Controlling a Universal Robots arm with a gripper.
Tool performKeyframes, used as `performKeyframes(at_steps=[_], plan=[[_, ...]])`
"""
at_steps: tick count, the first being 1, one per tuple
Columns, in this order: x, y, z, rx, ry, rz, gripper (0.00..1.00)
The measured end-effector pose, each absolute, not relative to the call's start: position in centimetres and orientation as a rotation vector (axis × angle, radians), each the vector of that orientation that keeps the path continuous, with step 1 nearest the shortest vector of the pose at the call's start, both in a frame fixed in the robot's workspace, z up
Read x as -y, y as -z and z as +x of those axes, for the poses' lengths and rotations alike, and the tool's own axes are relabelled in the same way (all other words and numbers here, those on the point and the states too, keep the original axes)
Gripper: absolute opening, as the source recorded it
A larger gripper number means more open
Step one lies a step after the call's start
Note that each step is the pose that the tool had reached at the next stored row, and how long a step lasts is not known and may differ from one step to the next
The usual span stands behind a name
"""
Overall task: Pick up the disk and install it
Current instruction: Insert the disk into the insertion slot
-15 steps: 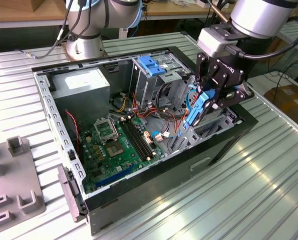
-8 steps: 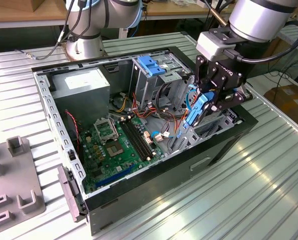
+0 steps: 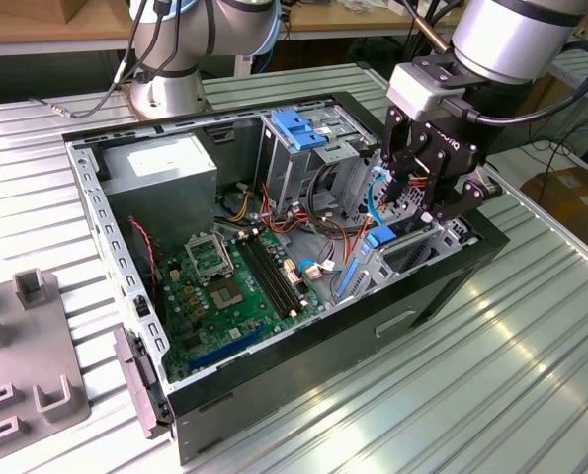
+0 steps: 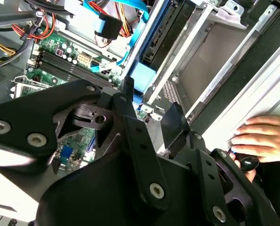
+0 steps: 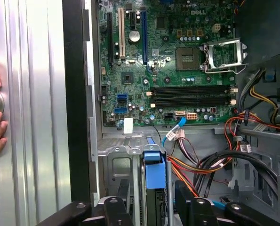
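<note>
The disk stands on edge in a metal bay slot at the case's side on the exterior view's right. Its blue bracket end [image 3: 378, 237] faces the motherboard, and it also appears in the first wrist view [image 5: 155, 175] and the second wrist view [image 4: 142, 77]. My gripper [image 3: 417, 209] hangs just above that bay. In the first wrist view the gripper [image 5: 153, 200] is open, one black finger [image 5: 123, 193] on each side of the disk's edge with small gaps. In the second wrist view the gripper [image 4: 151, 110] has nothing between its fingers [image 4: 177, 125].
The open computer case [image 3: 303, 395] lies on a ribbed metal table. Inside are a green motherboard [image 3: 234, 286], a grey power supply [image 3: 165, 163], a drive cage with a blue handle [image 3: 298, 128] and loose cables [image 5: 210, 165]. A person's hand [image 4: 260, 136] rests on the table beside the case.
</note>
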State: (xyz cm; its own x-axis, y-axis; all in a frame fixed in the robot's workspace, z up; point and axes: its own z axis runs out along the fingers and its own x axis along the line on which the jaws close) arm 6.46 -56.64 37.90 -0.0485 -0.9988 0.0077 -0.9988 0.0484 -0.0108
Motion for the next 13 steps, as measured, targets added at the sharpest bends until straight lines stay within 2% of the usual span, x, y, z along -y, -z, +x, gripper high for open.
performKeyframes(at_steps=[4, 7, 9, 10, 11, 12, 13], plan=[[56.64, -37.9, 6.46, -2.273, 0.021, -2.166, 0.49], [56.64, -37.89, 6.46, -2.273, 0.021, -2.166, 0.3], [56.64, -37.88, 6.46, -2.273, 0.021, -2.166, 0.3], [56.64, -37.87, 6.46, -2.273, 0.021, -2.166, 0.24], [56.64, -37.85, 6.46, -2.273, 0.021, -2.166, 0.24], [56.64, -37.84, 6.46, -2.273, 0.021, -2.166, 0.18], [56.64, -37.83, 6.46, -2.273, 0.021, -2.166, 0.18]])
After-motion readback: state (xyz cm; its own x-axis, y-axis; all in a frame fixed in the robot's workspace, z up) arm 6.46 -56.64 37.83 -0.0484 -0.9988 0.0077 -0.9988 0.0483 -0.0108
